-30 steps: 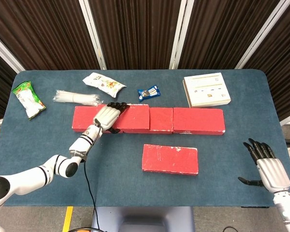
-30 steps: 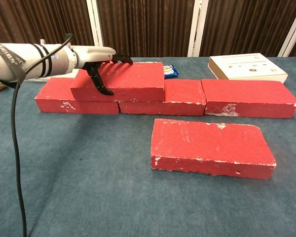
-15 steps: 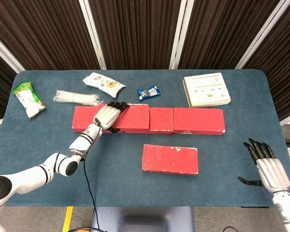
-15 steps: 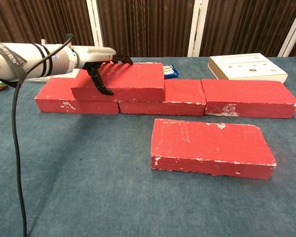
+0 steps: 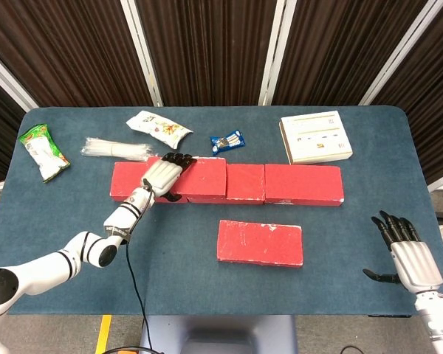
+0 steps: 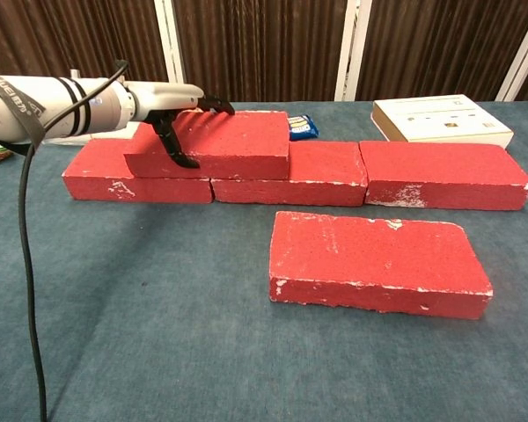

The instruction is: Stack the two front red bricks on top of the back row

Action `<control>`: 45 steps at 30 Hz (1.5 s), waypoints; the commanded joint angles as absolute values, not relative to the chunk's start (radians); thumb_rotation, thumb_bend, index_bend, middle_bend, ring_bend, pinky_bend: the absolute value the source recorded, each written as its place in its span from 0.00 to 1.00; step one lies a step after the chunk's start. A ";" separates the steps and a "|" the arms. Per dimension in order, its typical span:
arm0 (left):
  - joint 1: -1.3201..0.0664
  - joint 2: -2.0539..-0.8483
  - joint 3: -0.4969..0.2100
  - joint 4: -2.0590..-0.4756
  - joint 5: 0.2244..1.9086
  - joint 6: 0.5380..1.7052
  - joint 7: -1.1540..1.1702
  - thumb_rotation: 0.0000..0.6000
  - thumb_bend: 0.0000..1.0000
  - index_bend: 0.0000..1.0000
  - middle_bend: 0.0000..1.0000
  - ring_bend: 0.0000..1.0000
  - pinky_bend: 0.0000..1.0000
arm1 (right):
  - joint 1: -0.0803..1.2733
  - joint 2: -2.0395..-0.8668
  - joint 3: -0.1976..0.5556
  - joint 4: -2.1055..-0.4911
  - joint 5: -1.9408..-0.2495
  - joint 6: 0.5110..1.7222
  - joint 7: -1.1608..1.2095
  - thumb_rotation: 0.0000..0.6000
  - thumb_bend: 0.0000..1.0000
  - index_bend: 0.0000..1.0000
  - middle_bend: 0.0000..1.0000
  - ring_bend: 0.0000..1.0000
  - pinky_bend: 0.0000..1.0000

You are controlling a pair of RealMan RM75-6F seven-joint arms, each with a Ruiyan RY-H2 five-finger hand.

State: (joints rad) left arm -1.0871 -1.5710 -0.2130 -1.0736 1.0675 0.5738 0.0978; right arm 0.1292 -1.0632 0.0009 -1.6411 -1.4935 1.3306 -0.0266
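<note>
Left hand [image 6: 180, 119] grips the stacked brick [image 6: 213, 143] atop the back row [image 6: 440, 173]; the last front brick [image 6: 378, 261], lying crosswise, sits apart from the spread, empty right hand [image 5: 407, 253].

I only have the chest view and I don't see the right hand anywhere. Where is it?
Observer: The head view shows the right hand near the front right corner of the table, fingers spread, holding nothing.
Operator: Is it close to the front brick?
Observer: No. The front red brick lies apart from it, toward the table's middle, with bare cloth between.
Operator: What's behind the left hand?
Observer: The left hand grips the stacked red brick. Just behind the back row lies a clear wrapped bundle, with a white snack packet beyond it.
</note>
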 commanded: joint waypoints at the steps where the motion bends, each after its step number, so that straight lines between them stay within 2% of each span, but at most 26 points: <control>1: -1.087 -1.572 -0.212 -1.072 1.071 0.577 0.097 1.00 0.33 0.00 0.11 0.00 0.06 | 0.129 -1.063 0.001 -1.641 -1.493 1.330 -0.027 0.94 0.04 0.00 0.00 0.00 0.00; 10: -1.089 -1.566 -0.210 -1.080 1.053 0.564 0.099 1.00 0.31 0.00 0.10 0.00 0.06 | 0.130 -1.063 0.001 -1.641 -1.492 1.329 -0.028 0.94 0.04 0.00 0.00 0.00 0.00; 17: -1.091 -1.565 -0.212 -1.084 1.031 0.557 0.102 1.00 0.27 0.00 0.00 0.00 0.04 | 0.128 -1.061 0.000 -1.642 -1.494 1.331 -0.026 0.94 0.04 0.00 0.00 0.00 0.00; 32: -1.085 -1.540 -0.209 -1.139 1.039 0.589 0.111 1.00 0.27 0.00 0.00 0.00 0.03 | 0.125 -1.060 0.001 -1.642 -1.498 1.340 -0.022 0.94 0.04 0.00 0.00 0.00 0.00; 38: -1.007 -1.432 -0.178 -1.328 1.145 0.747 0.139 1.00 0.27 0.00 0.00 0.00 0.03 | 0.125 -1.064 -0.003 -1.639 -1.514 1.345 -0.020 0.94 0.04 0.00 0.00 0.00 0.00; 41: -0.911 -1.342 -0.114 -1.467 1.216 0.883 0.191 1.00 0.27 0.00 0.00 0.00 0.03 | 0.128 -1.069 -0.008 -1.635 -1.533 1.347 -0.013 0.94 0.04 0.00 0.00 0.00 0.00; 45: -0.737 -1.246 0.007 -1.605 1.322 1.098 0.247 1.00 0.28 0.00 0.00 0.00 0.03 | 0.135 -1.084 -0.020 -1.625 -1.571 1.346 0.002 0.94 0.04 0.00 0.00 0.00 0.00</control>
State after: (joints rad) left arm -0.8868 -1.3480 -0.1017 -1.4722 1.2173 0.9254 0.1858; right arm 0.1311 -1.0777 -0.0148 -1.6292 -1.5591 1.3468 -0.0045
